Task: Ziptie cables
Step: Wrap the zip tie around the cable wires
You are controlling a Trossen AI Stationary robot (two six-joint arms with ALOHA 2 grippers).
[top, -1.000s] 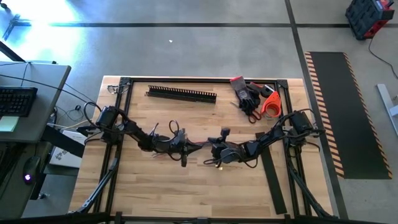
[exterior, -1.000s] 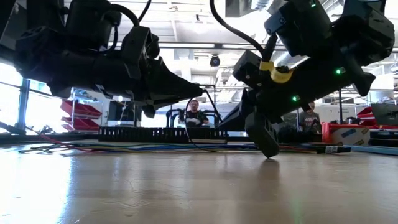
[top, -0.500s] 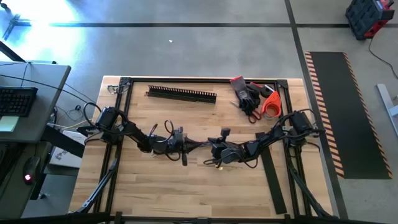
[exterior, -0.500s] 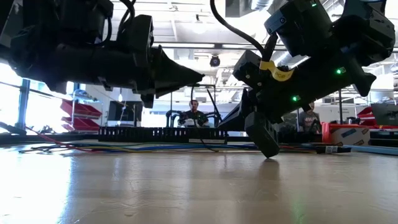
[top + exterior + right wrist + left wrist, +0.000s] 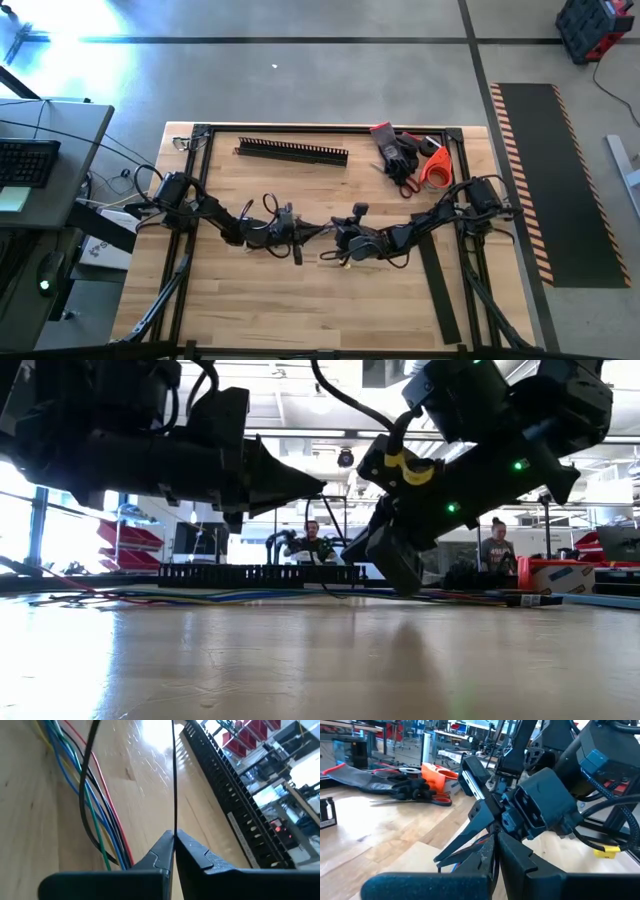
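Note:
The cables (image 5: pixel 102 815) are a loose bunch of blue, green, red, yellow and black wires lying on the wooden table, seen low across it as coloured strands (image 5: pixel 130 598). A thin black zip tie (image 5: pixel 174 780) runs between the two grippers above them. My left gripper (image 5: pixel 301 233) is shut at mid-table, pointing toward the table's right. My right gripper (image 5: pixel 335 240) is shut and faces it, hovering just off the wood (image 5: pixel 400 565). The two fingertips are a short way apart. My left gripper pinches a thin black strand (image 5: pixel 493 851) between its two fingertips, coming in level from the table's left; I take it for the zip tie's other end, but the place is small. My right gripper pinches the zip tie's end (image 5: pixel 174 833) only at the fingertips, from the table's right, slanting down. The strap runs straight and taut away from the fingers, clear of the table.
The black comb-toothed duct (image 5: pixel 291 151) lies along the far edge. Gloves, scissors and an orange tool (image 5: pixel 410 160) are at the far right corner. A flat black strip (image 5: pixel 440 290) lies at the right. People sit in the room beyond (image 5: pixel 313 540).
My right gripper has risen off the table and moved toward the table's left, closer to my left gripper, staying shut. My left gripper tipped up to level earlier and has since kept still. The zip tie strand between them has moved with the right gripper.

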